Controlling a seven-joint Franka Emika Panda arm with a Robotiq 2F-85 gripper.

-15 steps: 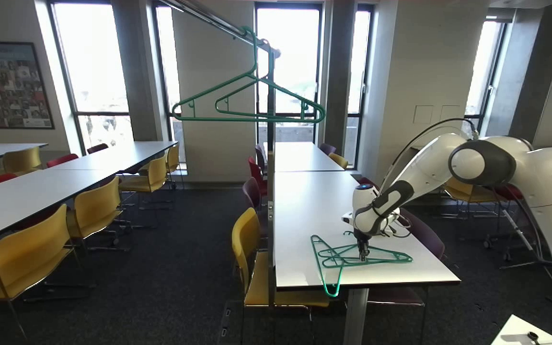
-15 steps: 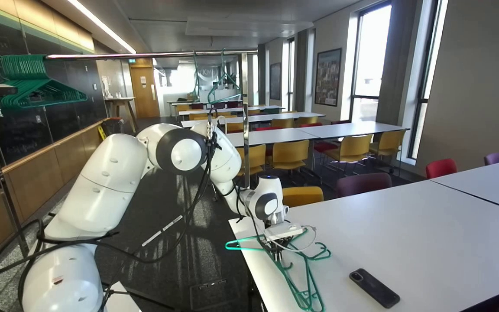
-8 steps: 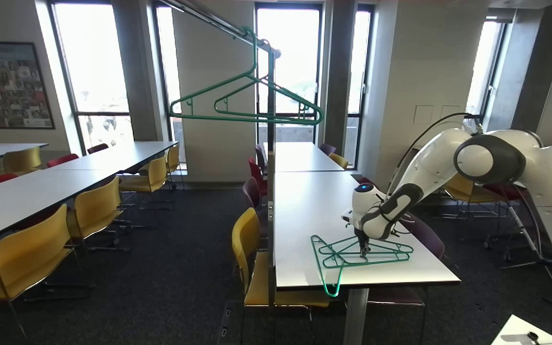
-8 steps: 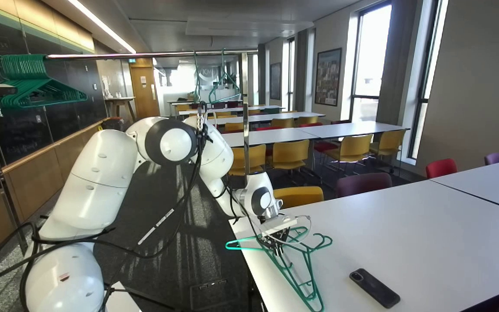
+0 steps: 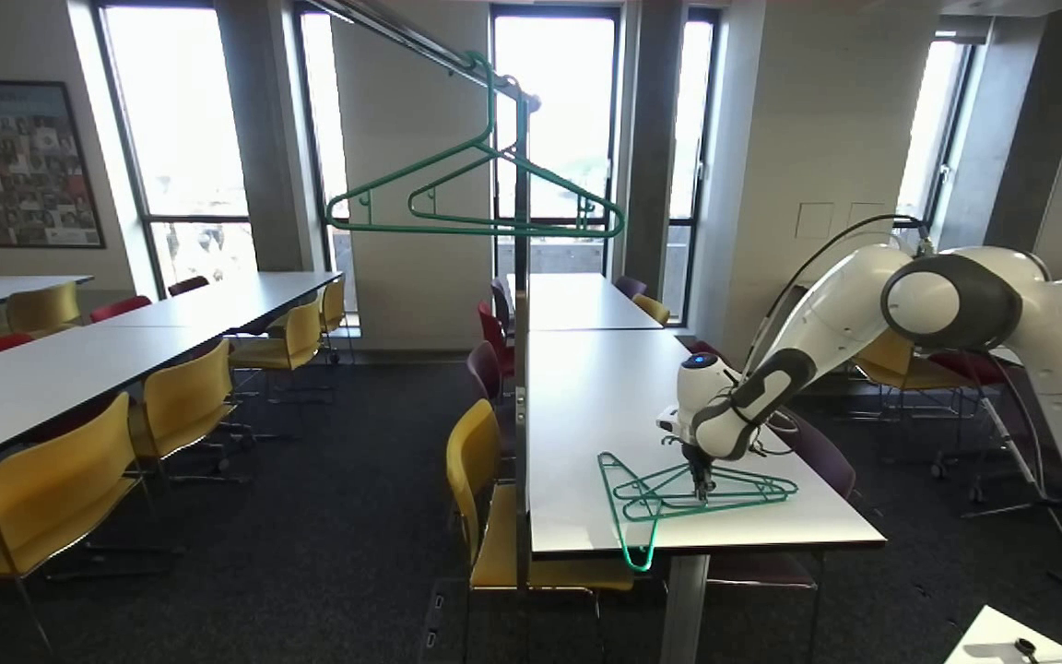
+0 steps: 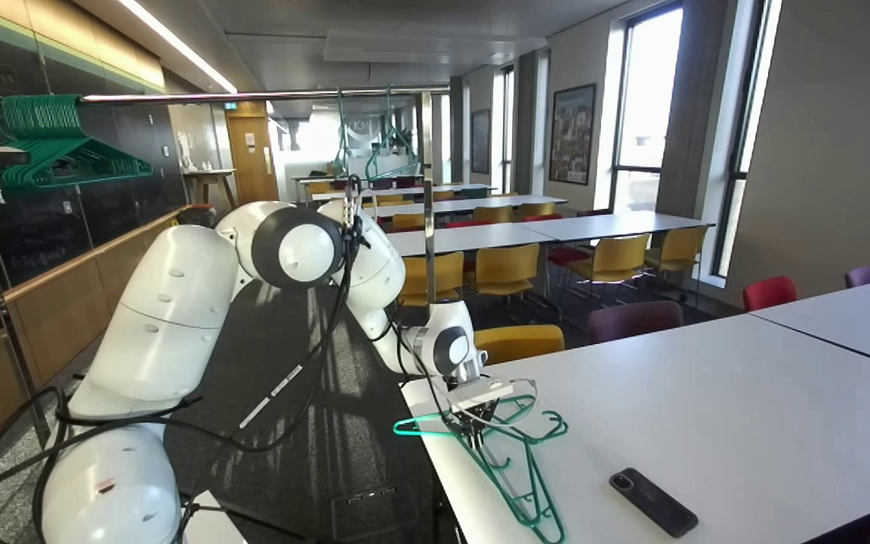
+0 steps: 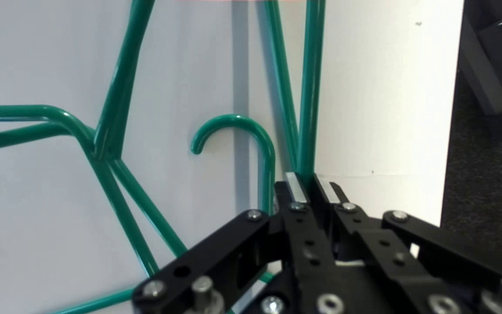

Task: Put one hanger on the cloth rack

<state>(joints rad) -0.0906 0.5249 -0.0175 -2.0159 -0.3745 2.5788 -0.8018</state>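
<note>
Shifted slightly left since half a second ago, the gripper (image 6: 475,440) stands, in an exterior view, over the green hangers (image 6: 532,520) at the left end of the table (image 6: 707,400), and they lie a little further left too. Far and high, the rail of the cloth rack (image 6: 269,95) carries a thick bunch of hangers (image 6: 35,121) at its left end. A phone (image 6: 654,502) lies right of the loose ones, apart from them.

In an exterior view, two hung hangers (image 5: 491,106) sit near the rail's far end, high and left of the grasp. The rack's post (image 5: 521,314) stands close by the table's left edge, so the carry probably wants a rise first, then a swing left around it. One loose hanger (image 5: 638,567) pokes past the near edge and could snag.

In the wrist view, the fingers (image 7: 296,187) clench a bar of the task's hanger (image 7: 313,87), on or just above the table. Grasping seems done; lifting, carrying and hooking are left. Whether the slanting bar beside it is caught too cannot be told. A curled hook (image 7: 233,120) lies just left, and the table's edge runs near on the right, dark floor (image 7: 477,209) beyond.
</note>
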